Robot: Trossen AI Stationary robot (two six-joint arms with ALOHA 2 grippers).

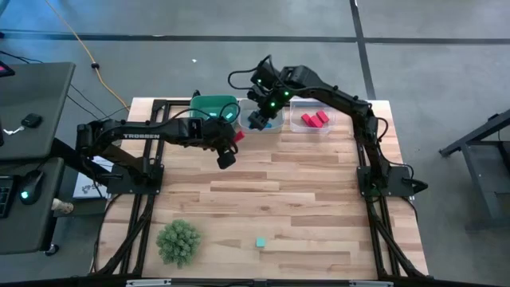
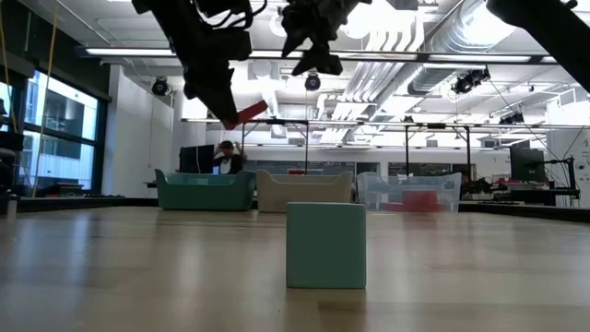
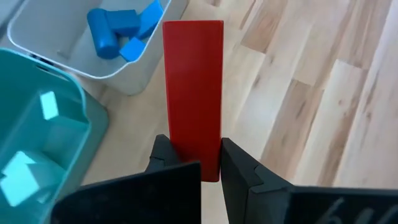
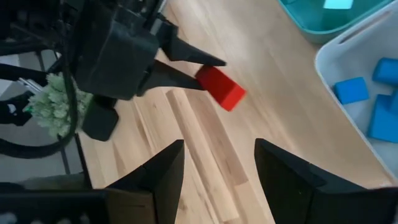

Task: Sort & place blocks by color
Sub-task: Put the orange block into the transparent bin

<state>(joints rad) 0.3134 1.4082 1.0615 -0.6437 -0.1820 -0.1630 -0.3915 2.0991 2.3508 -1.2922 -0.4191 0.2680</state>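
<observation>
High view: the left gripper is held above the table near the back edge, just in front of the teal bin, with its fingers clamped on a red bar. In the left wrist view the red bar is seen projecting forward from between the two fingers, above bare wood, with the teal bin and the white bin to one side. Blue blocks are seen inside the white bin, and pale teal blocks inside the teal bin. The right gripper is positioned over the white bin, its fingers spread apart and holding nothing, as seen in the right wrist view. Red blocks are contained in the clear bin at the back right. One teal cube is left on the table near the front edge, well apart from the bins; in the low view it stands upright in the foreground. A green spiky plant ball sits at the front left. In the low view a person is visible in the room behind the bins.
</observation>
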